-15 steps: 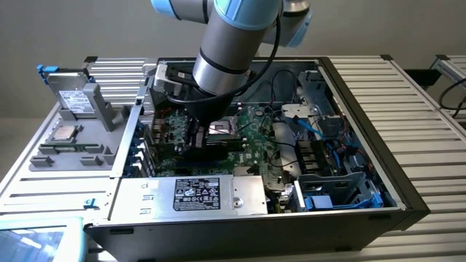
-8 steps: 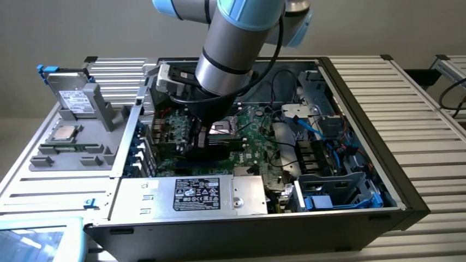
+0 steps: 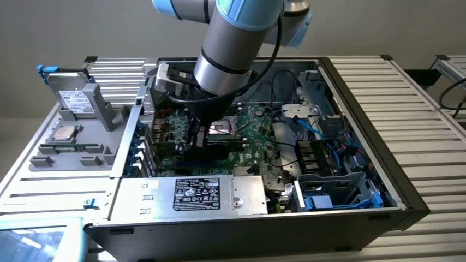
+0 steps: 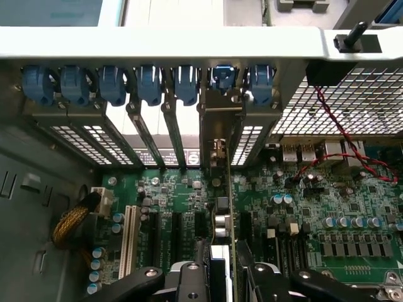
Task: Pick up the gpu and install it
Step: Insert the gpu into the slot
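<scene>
The gpu (image 4: pixel 225 211) stands edge-on between my fingers, upright over the green motherboard (image 4: pixel 327 207). Its metal bracket (image 4: pixel 220 123) reaches up to the row of rear slot openings, under a blue clip (image 4: pixel 223 77). My gripper (image 4: pixel 221 258) is shut on the card, with one black finger (image 4: pixel 200 267) on each side. In the exterior view the arm reaches down into the open computer case (image 3: pixel 407 196), and the gripper (image 3: pixel 198 143) is low over the motherboard (image 3: pixel 251 136) near the case's rear wall, with the dark gpu (image 3: pixel 204 154) under it.
A silver power supply (image 3: pixel 196 195) fills the case's near side. Blue cables and drive bays (image 3: pixel 342 164) sit at the exterior view's right. A grey tray with a CPU (image 3: pixel 69 128) and a hard drive lies outside the case. A white slot (image 4: pixel 129 233) and a yellow braided cable (image 4: pixel 69 220) are to the left of the card in the wrist view.
</scene>
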You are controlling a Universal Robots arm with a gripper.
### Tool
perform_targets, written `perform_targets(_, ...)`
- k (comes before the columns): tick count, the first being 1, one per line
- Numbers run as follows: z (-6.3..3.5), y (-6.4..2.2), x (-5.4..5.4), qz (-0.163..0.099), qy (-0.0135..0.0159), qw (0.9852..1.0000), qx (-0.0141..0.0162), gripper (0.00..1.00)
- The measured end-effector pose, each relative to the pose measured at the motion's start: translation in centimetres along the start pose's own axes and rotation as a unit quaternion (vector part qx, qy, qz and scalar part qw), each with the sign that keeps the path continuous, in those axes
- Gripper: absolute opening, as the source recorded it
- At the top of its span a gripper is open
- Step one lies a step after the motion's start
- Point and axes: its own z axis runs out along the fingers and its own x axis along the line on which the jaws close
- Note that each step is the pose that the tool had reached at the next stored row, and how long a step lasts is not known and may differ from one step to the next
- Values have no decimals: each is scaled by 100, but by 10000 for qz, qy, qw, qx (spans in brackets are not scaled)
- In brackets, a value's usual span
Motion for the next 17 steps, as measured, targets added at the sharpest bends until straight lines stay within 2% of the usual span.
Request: perform_targets(17, 24, 7, 7, 13, -8, 10000, -1, 28)
